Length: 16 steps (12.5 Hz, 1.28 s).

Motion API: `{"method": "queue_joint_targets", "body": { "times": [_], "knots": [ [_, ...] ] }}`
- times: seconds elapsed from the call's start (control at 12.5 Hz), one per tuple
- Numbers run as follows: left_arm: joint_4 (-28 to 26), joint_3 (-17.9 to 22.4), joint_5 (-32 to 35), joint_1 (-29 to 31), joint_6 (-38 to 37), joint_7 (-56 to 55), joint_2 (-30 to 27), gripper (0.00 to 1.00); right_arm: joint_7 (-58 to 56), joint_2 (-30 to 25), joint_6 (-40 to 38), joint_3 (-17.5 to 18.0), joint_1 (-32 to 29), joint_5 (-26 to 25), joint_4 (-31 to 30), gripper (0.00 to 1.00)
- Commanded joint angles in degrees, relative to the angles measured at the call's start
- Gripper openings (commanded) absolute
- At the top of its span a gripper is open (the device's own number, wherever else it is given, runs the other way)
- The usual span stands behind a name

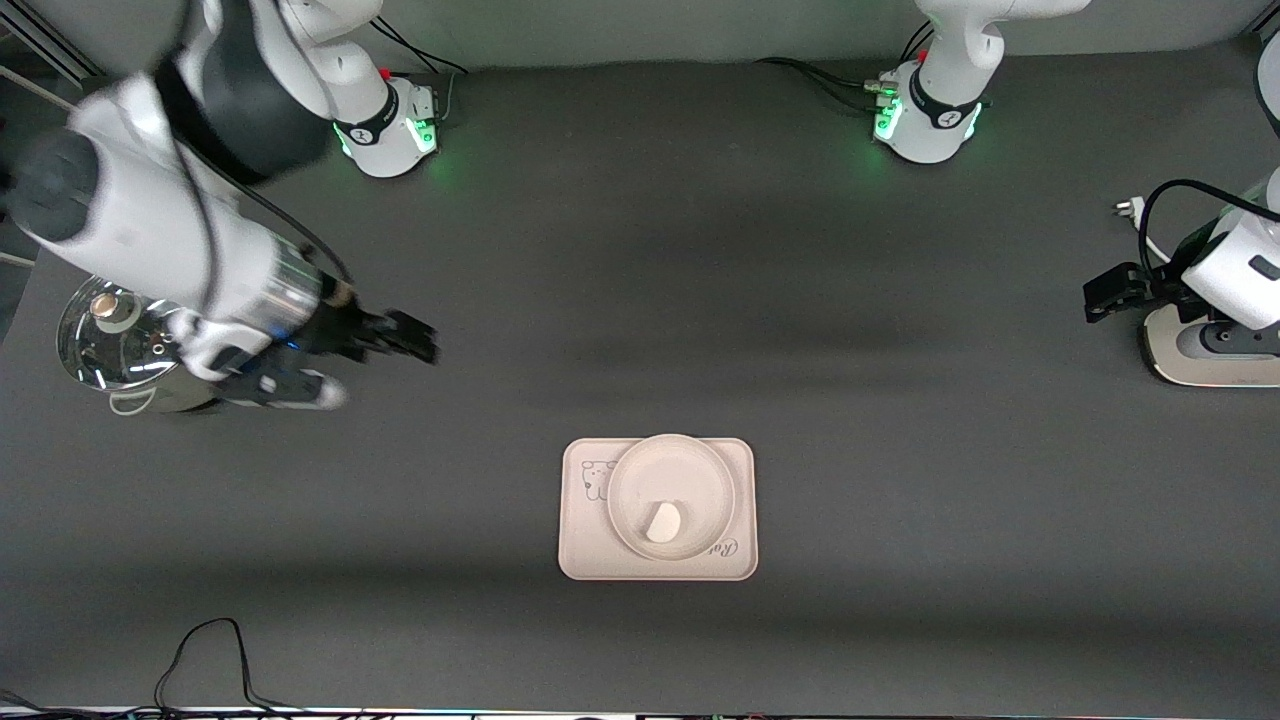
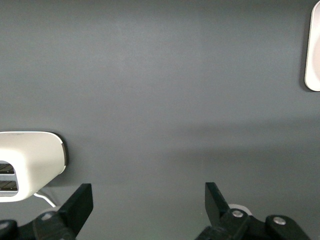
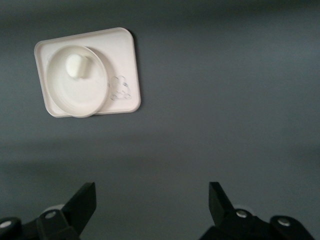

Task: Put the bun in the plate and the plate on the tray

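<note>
The cream tray [image 1: 582,545] with the bear drawing lies on the dark table, toward the front camera. The round plate [image 1: 640,478] sits on it, and the small off-white bun [image 1: 663,521] lies in the plate. The right wrist view shows the tray [image 3: 124,55], the plate [image 3: 75,97] and the bun [image 3: 77,65] too. My right gripper [image 1: 375,365] [image 3: 152,192] is open and empty, in the air toward the right arm's end of the table. My left gripper [image 1: 1100,297] [image 2: 148,192] is open and empty at the left arm's end. One tray corner [image 2: 314,50] shows in the left wrist view.
A steel pot with a glass lid [image 1: 105,340] stands under the right arm. A white toaster-like appliance [image 1: 1200,355] [image 2: 30,165] stands at the left arm's end, with a white plug [image 1: 1128,208] and cable. A black cable [image 1: 210,650] lies near the front edge.
</note>
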Motion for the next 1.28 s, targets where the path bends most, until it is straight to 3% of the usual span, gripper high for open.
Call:
{"method": "queue_joint_targets", "body": {
  "times": [0.0,0.24,0.56,0.72,1.2],
  "knots": [
    [0.58,0.40,-0.72,-0.11,-0.29,0.21,-0.20,1.00,-10.45,-6.88,-4.36,1.31,-5.53,-5.76,-4.44,1.00],
    [0.58,0.40,-0.55,-0.11,-0.38,0.48,-0.11,1.00,-16.28,-8.30,-6.40,0.09,-7.74,-11.93,-4.44,1.00],
    [0.58,0.40,-0.63,-0.11,-0.38,0.39,-0.02,1.00,-20.51,-8.47,-6.31,-7.39,-7.75,-13.09,-4.00,1.00],
    [0.58,0.40,-0.54,-0.03,-0.38,0.47,-0.02,1.00,-19.81,-8.47,-6.48,-6.53,-10.62,-13.09,-4.00,1.00],
    [0.58,0.40,-0.72,-0.11,-0.38,0.47,-0.02,1.00,-19.19,-8.65,-6.84,-5.99,-10.56,-13.00,-3.83,1.00]
  ]
}}
